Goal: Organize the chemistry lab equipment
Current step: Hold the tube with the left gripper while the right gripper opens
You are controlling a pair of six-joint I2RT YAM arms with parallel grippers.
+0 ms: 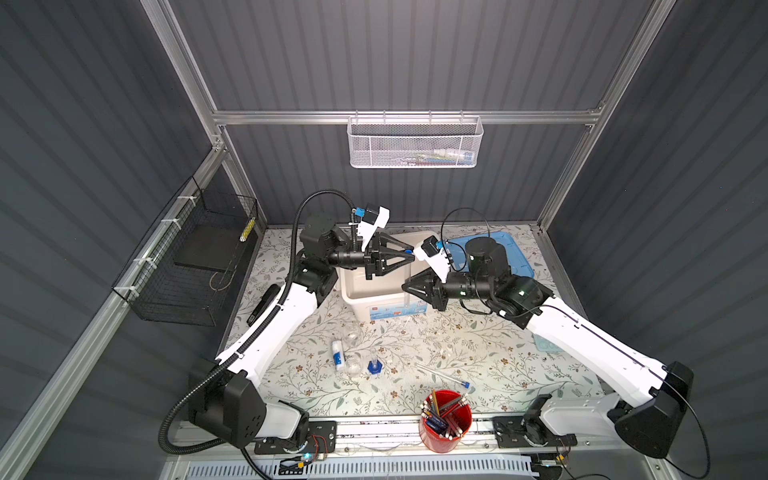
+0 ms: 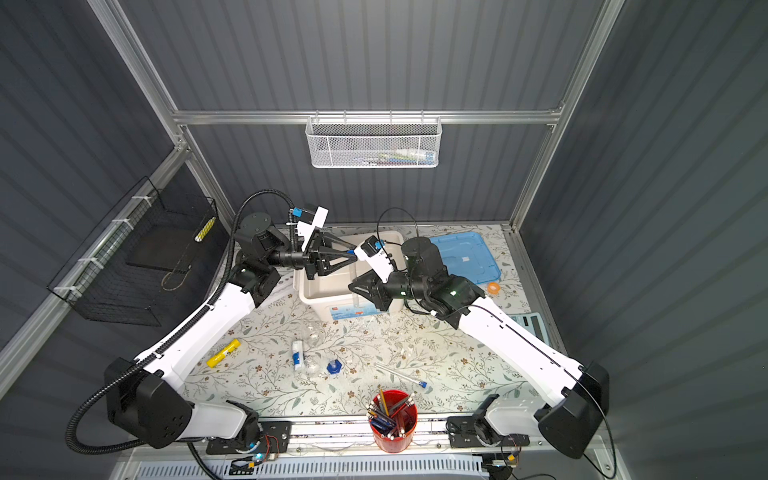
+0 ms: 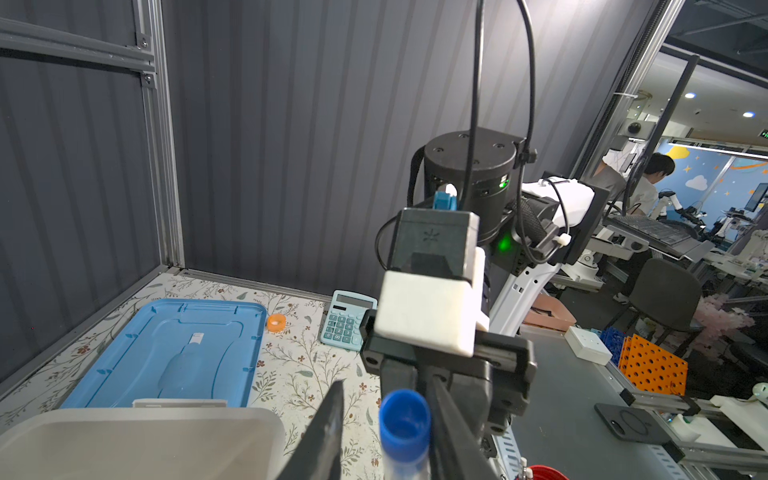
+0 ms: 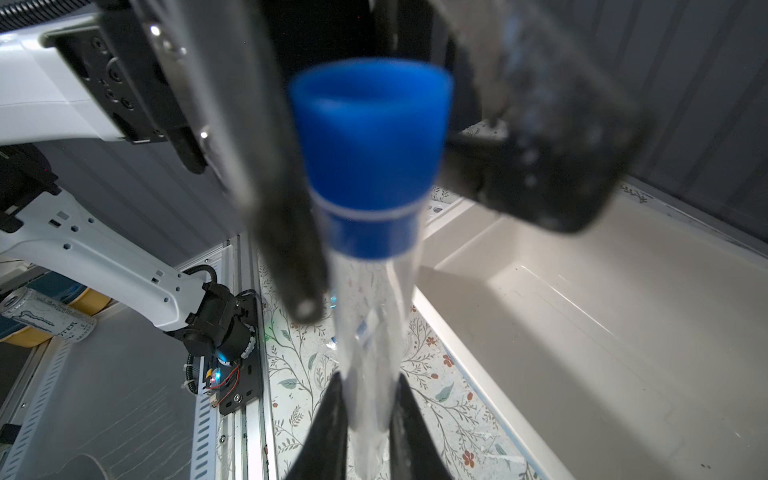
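My right gripper (image 4: pixel 370 378) is shut on the clear body of a long tube with a blue cap (image 4: pixel 370 145) and holds it up over the front edge of the white bin (image 1: pixel 357 291). My left gripper (image 3: pixel 386 386) reaches in from the left and straddles the cap (image 3: pixel 405 419). One finger lies against the cap and the other stands a little off it. In both top views the two grippers (image 1: pixel 411 255) (image 2: pixel 351 286) meet above the bin. On the table lie a second capped tube (image 1: pixel 442 376), a blue-footed measuring cylinder (image 1: pixel 375 368) and round flasks (image 1: pixel 351 332).
A blue lid (image 1: pixel 515 253) lies right of the bin, with an orange tape roll (image 2: pixel 493 287) and a pale blue calculator (image 3: pixel 347 320) nearby. A red cup of pencils (image 1: pixel 444 419) stands at the front edge. A white bottle (image 1: pixel 338 354) and a yellow marker (image 2: pixel 224 353) lie front left.
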